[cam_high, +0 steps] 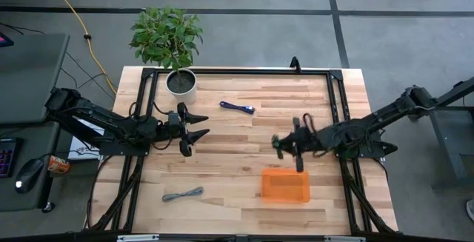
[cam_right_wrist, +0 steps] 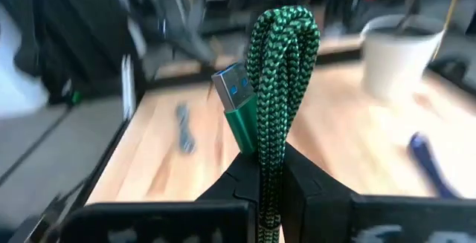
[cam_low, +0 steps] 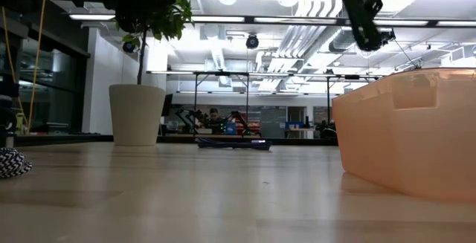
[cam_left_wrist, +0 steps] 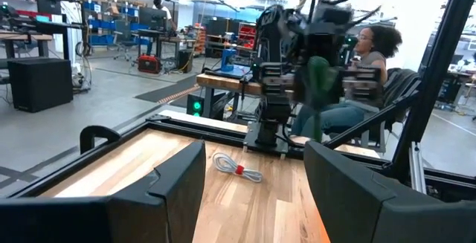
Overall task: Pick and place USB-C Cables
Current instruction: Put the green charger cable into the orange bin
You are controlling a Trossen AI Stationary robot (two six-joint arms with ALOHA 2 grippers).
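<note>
one green cable (cam_right_wrist: pixel 277 87) in right tool (cam_right_wrist: pixel 271 170)

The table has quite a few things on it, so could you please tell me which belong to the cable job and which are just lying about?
Part of the job:
- green cable, clamped in the right gripper
- blue cable
- grey cable
- orange tray
- left gripper, open, waiting

Just lying about:
- potted plant
- yellow cord on the floor
</note>
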